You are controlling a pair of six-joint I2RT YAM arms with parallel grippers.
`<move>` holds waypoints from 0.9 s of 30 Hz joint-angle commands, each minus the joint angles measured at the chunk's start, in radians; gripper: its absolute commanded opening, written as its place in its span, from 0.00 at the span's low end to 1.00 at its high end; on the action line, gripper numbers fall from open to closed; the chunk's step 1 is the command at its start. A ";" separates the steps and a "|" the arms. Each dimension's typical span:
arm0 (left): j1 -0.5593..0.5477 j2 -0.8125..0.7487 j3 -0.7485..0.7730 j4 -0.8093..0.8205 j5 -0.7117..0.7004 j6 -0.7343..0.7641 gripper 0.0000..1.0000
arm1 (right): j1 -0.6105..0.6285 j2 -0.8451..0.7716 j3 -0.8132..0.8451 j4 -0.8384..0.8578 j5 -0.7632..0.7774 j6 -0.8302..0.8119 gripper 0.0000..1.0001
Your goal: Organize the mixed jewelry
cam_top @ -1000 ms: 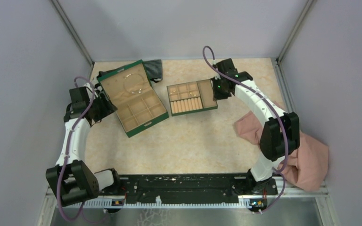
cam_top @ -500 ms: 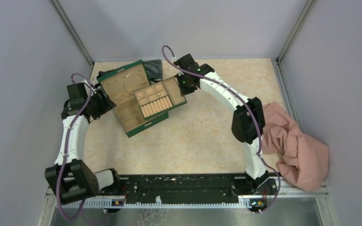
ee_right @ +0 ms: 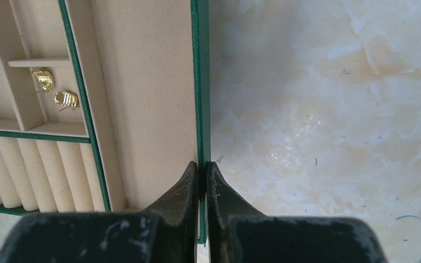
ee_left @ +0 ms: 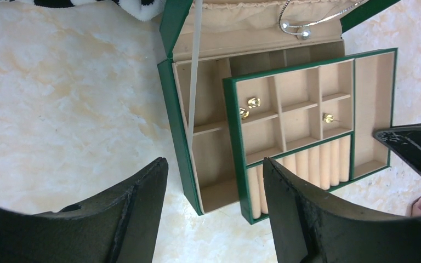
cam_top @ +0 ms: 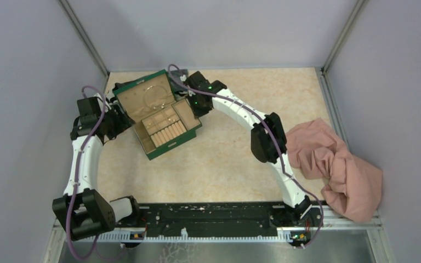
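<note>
From above, the green jewelry box (cam_top: 171, 143) was seen lying open at the far left of the table, with its insert tray (cam_top: 167, 125) laid askew across the base. The right gripper (cam_top: 193, 105) was set at the tray's right edge, and the left gripper (cam_top: 121, 119) just beside the box's left wall. A pink cloth (cam_top: 334, 170) was heaped well apart on the right, out of the way.

In the left wrist view, the left gripper was shown released, with nothing between its fingers. A silver hoop (ee_left: 305, 34) was lodged in the lid. Gold earrings (ee_left: 254, 102) were found in the tray's small cells — two in one cell, two in another. A ribbon stay (ee_left: 193, 66) was stretched from lid to base, near the tray's left edge.

In the right wrist view, the right gripper was seen clenched on the tray's thin green rim, and two earrings were seen in a cell beside the ring rolls (ee_right: 33, 170).

Only one rim was pinched, so the tray could be tipped or let slip and the earrings spilled. Because the tray was askew, a corner might be caught on the box wall or the ribbon — whether it was seated could not be told.
</note>
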 commanded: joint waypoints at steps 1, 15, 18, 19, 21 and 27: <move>0.000 -0.025 0.025 -0.015 0.016 -0.005 0.71 | 0.020 0.011 0.070 0.054 -0.029 0.029 0.00; 0.000 -0.020 -0.001 -0.017 0.066 -0.005 0.71 | 0.049 0.112 0.169 0.060 -0.020 0.072 0.00; 0.000 -0.019 0.002 -0.025 0.067 -0.004 0.71 | 0.051 0.132 0.191 0.053 -0.019 0.076 0.00; 0.000 -0.020 0.002 -0.025 0.067 -0.004 0.71 | 0.052 0.134 0.191 0.059 -0.023 0.079 0.00; 0.000 -0.020 0.001 -0.024 0.068 -0.005 0.71 | 0.057 0.141 0.193 0.068 -0.026 0.080 0.00; 0.000 -0.022 -0.004 -0.023 0.072 -0.011 0.71 | 0.070 0.156 0.205 0.077 -0.003 0.090 0.00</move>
